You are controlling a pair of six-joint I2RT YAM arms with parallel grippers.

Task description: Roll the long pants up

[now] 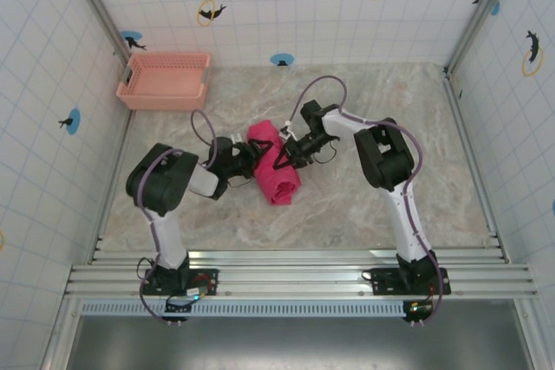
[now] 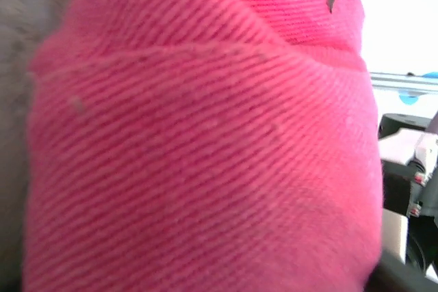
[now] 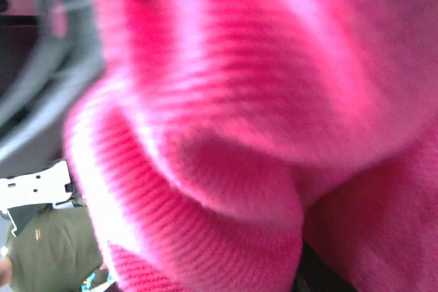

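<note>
There is one pair of long pants (image 1: 276, 176), bright magenta-pink. It lies as a single thick roll near the middle of the marbled counter (image 1: 373, 214), with its long axis running from the far left toward the near right. Two arms reach in to it, one from each side.

The left end effector (image 1: 249, 156) meets the roll's left flank near the far end. The right end effector (image 1: 287, 154) meets it from the right at about the same height, and dark fingers lie across the top of the cloth there. From above I cannot tell how wide either end effector stands, or whether either pinches the cloth.

In the left wrist view the ribbed pink fabric (image 2: 205, 162) sits right against the lens, with a seam line crossing it. In the right wrist view the same cloth (image 3: 233, 107) shows in soft, blurred folds. Neither view shows fingers clearly.

One pale salmon-pink lattice basket (image 1: 165, 81) stands at the far left corner of the counter, against the tiled wall and well apart from the roll.
</note>
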